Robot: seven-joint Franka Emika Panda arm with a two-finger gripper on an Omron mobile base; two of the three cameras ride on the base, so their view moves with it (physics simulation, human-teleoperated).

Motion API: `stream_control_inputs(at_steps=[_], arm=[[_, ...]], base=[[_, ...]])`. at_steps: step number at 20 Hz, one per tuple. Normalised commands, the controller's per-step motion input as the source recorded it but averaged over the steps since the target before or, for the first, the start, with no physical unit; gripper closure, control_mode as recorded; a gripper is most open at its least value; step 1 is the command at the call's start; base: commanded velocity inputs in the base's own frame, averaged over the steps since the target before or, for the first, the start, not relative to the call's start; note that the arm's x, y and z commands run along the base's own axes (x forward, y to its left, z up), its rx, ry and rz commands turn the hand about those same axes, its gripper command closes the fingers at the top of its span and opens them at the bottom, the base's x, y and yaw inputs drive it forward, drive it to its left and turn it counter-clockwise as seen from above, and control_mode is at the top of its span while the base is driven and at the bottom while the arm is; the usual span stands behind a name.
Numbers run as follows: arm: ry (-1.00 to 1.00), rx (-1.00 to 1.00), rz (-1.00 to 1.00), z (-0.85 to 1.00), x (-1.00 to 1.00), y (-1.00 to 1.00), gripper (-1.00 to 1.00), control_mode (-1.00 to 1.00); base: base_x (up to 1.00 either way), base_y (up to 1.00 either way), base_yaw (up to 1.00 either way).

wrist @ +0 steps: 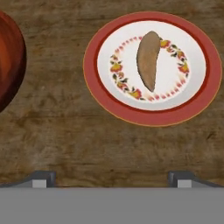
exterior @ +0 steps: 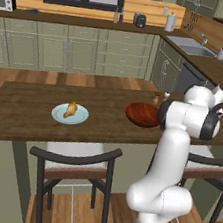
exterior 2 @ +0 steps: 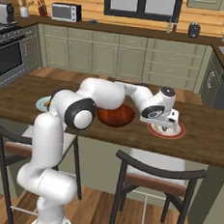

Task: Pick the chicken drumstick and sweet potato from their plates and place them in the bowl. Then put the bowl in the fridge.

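Observation:
The brown sweet potato (wrist: 148,59) lies on the white plate with a red rim (wrist: 153,117), seen from straight above in the hand view. My gripper (wrist: 111,179) hovers over the wooden counter just beside this plate (exterior 2: 177,134), open, with its fingertips (wrist: 41,178) wide apart and nothing between them. The glossy reddish-brown bowl (exterior 2: 116,115) stands immediately left of that plate and its edge (wrist: 8,61) shows in the hand view. Farther left, the golden chicken drumstick (exterior: 71,109) rests on the pale blue plate (exterior: 57,113). The fridge is out of view.
Two dark-framed stools (exterior: 75,164) (exterior 2: 159,174) stand against the near edge of the island counter (exterior: 26,121). Small shakers (exterior: 159,97) stand behind the bowl. Cabinets, a sink (exterior: 190,45) and a stove (exterior 2: 6,50) line the far walls.

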Motion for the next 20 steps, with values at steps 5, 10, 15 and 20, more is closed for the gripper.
stream_control_inputs(at_steps=[5, 10, 15, 20], arm=[[0.00, 0.00, 0.00, -0.08, 0.29, -0.18, -1.00, -1.00], [0.00, 0.00, 0.00, -0.30, 0.33, -0.01, -1.00, -1.00], [0.00, 0.00, 0.00, -0.38, 0.33, -0.06, -1.00, -1.00], [0.00, 0.00, 0.00, -0.26, 0.37, -0.14, -1.00, -1.00]], base=[[0.00, 0.00, 0.00], [0.00, 0.00, 0.00], [0.00, 0.00, 0.00], [0.00, 0.00, 0.00]])
